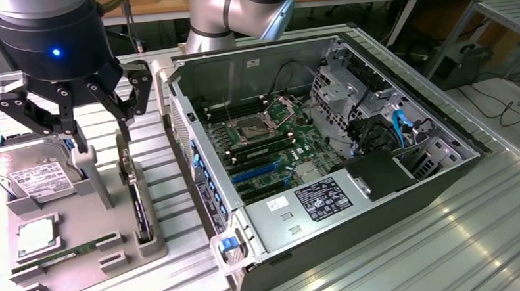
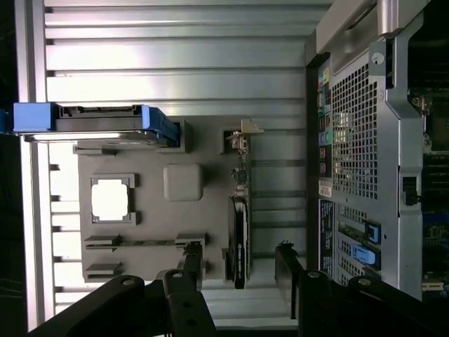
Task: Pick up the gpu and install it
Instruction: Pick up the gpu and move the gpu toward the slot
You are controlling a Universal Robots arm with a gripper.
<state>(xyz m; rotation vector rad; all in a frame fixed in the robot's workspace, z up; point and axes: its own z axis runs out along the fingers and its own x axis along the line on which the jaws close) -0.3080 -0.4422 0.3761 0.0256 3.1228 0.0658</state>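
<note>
You have the gripper (image 1: 102, 136) hanging wide open and empty above the gray tray (image 1: 87, 222), jaws either side of the one gpu (image 1: 140, 210), which stands on edge in the tray's slot, presumably for pinching, beside one hard drive (image 1: 33, 172), one processor (image 1: 37, 235) and one memory stick (image 1: 63, 256).

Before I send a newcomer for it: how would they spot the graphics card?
Find the open black computer case; to the exterior view's left of it lies a grey holder tray. The gpu, a thin circuit card with a black cooler, stands on edge in the slot nearest the case. Unlike the boxy silver hard drive and the long green memory stick, it has a silver end bracket.
</note>
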